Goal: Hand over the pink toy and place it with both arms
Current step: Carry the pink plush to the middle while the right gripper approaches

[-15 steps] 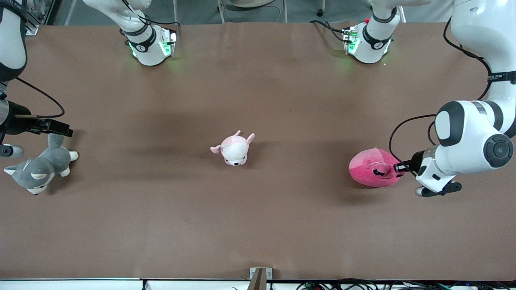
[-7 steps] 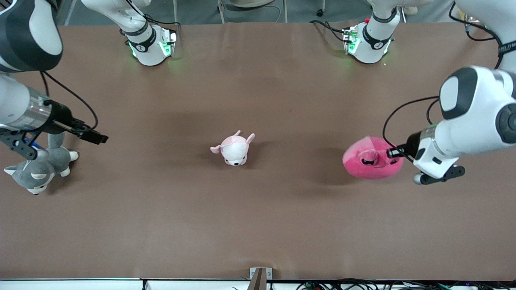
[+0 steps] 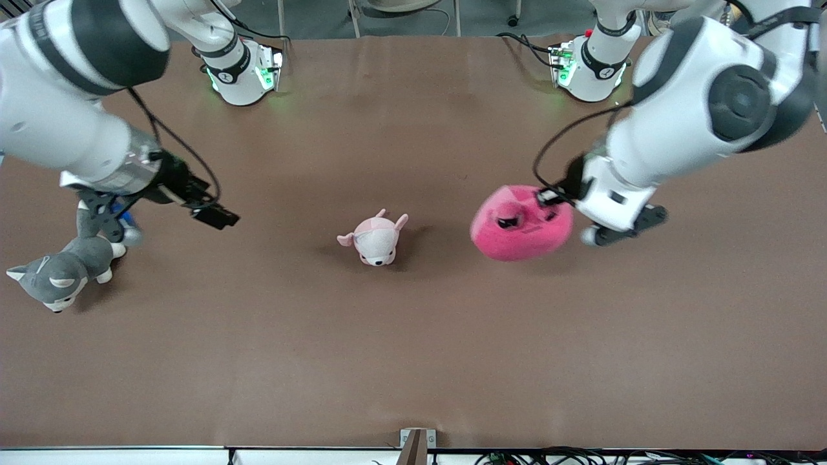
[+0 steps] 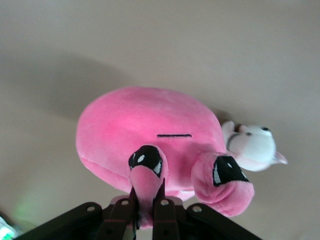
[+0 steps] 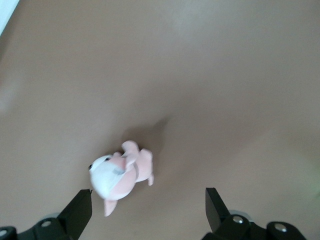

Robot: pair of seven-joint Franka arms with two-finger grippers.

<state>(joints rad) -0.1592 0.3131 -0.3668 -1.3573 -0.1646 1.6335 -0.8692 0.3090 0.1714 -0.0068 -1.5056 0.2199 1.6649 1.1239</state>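
Observation:
The hot-pink blob plush, the pink toy (image 3: 520, 223), hangs in the air over the table's middle, toward the left arm's end. My left gripper (image 3: 549, 196) is shut on one of its small ears; in the left wrist view the ear (image 4: 146, 176) is pinched between the fingers of my left gripper (image 4: 147, 197). My right gripper (image 3: 216, 216) is open and empty, up over the table between the husky plush and the small pale pink plush. In the right wrist view my right gripper (image 5: 149, 205) shows wide-open fingers.
A small pale pink-and-white animal plush (image 3: 376, 239) lies at the table's middle; it also shows in the right wrist view (image 5: 119, 175) and the left wrist view (image 4: 252, 146). A grey-and-white husky plush (image 3: 61, 271) lies at the right arm's end.
My left gripper has lifted the pink toy off the table and carried it toward the middle. My right gripper has stayed high over the table and moved toward the middle.

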